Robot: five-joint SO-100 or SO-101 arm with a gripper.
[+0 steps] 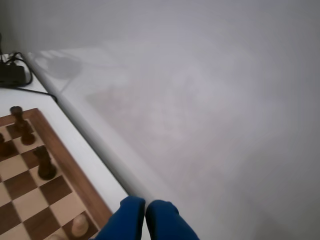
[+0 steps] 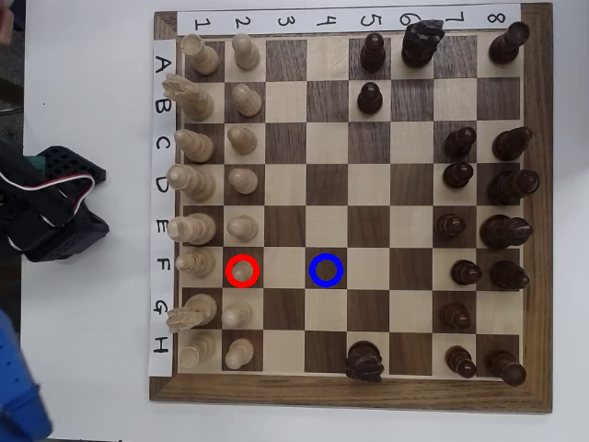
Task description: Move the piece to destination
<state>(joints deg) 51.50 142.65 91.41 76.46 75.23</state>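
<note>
White tabletop (image 2: pixel 92 368) carries the chessboard (image 2: pixel 350 391). Destination (image 2: pixel 327 270), the blue-ringed dark square, stands bare in the overhead view. The piece (image 2: pixel 243 269) sits two squares to its left inside a red ring (image 2: pixel 243 270) (row F, column 2). My fingers (image 1: pixel 145 212), blue, look pressed together and hold nothing, off the board's edge in the wrist view.

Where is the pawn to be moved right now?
In the overhead view the pale pawn stands inside the red ring in row F, column 2, two squares left of the blue ring.
</note>
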